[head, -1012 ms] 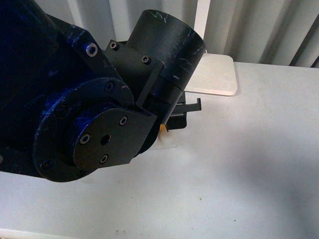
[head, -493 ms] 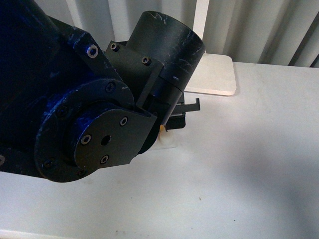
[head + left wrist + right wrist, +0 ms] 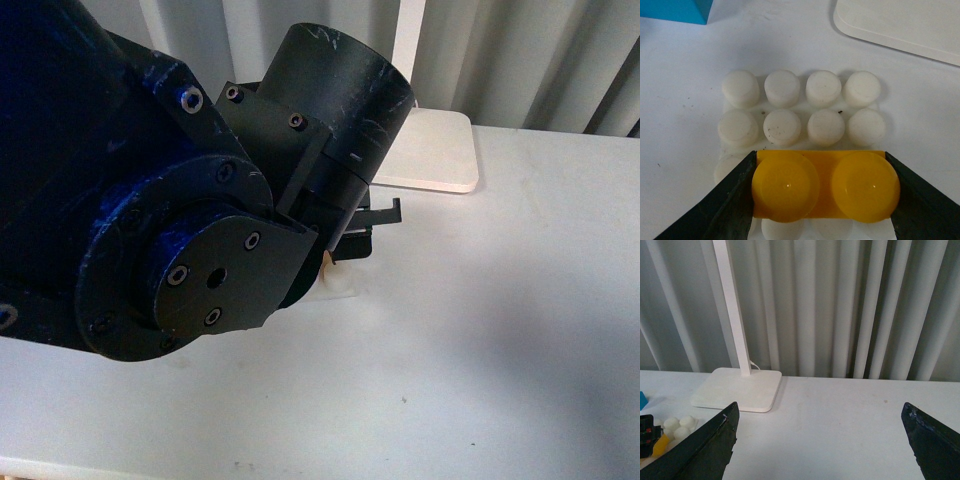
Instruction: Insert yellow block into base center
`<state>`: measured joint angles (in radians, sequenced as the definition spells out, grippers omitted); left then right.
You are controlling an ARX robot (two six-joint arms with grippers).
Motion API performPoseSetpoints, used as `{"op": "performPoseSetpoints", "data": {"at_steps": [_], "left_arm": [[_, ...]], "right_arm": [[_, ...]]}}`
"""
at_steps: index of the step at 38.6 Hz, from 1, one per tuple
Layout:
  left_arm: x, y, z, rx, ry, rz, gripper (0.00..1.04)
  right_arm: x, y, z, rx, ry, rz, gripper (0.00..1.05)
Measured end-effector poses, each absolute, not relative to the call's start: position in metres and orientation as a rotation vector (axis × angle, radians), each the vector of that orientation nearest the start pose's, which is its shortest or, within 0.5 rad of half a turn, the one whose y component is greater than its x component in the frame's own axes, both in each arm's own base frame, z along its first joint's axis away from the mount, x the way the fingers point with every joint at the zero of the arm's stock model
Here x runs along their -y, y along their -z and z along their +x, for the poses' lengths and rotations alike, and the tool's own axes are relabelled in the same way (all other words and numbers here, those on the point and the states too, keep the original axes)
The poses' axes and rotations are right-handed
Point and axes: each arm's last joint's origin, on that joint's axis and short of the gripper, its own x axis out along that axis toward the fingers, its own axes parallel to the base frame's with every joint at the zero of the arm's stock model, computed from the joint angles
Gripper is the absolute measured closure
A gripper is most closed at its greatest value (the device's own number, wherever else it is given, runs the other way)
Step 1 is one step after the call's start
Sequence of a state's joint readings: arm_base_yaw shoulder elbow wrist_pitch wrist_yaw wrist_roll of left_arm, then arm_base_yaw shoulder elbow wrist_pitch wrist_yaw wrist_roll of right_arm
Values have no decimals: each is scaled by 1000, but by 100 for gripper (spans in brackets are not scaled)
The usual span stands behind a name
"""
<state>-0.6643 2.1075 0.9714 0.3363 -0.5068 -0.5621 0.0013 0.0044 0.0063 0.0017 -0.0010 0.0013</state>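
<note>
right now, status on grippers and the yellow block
Left gripper shut on yellow block, right gripper open, empty. Block over base studs, seating unclear. Blue brick, lamp stand apart from base.

My front camera looks down, left arm (image 3: 150, 200) crowding its left half, my left wrist camera close above the base (image 3: 782, 127), my right wrist camera level and far, all sharing the lamp stand (image 3: 430, 150).
</note>
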Motion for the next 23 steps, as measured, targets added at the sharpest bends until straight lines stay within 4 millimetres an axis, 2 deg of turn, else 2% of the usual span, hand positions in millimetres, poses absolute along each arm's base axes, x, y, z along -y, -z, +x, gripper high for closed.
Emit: {"op": "performPoseSetpoints", "data": {"at_steps": [23], "left_arm": [[215, -60, 316, -689, -63, -107, 39]], "right_arm": [[0, -165, 98, 4, -2, 1, 9]]}}
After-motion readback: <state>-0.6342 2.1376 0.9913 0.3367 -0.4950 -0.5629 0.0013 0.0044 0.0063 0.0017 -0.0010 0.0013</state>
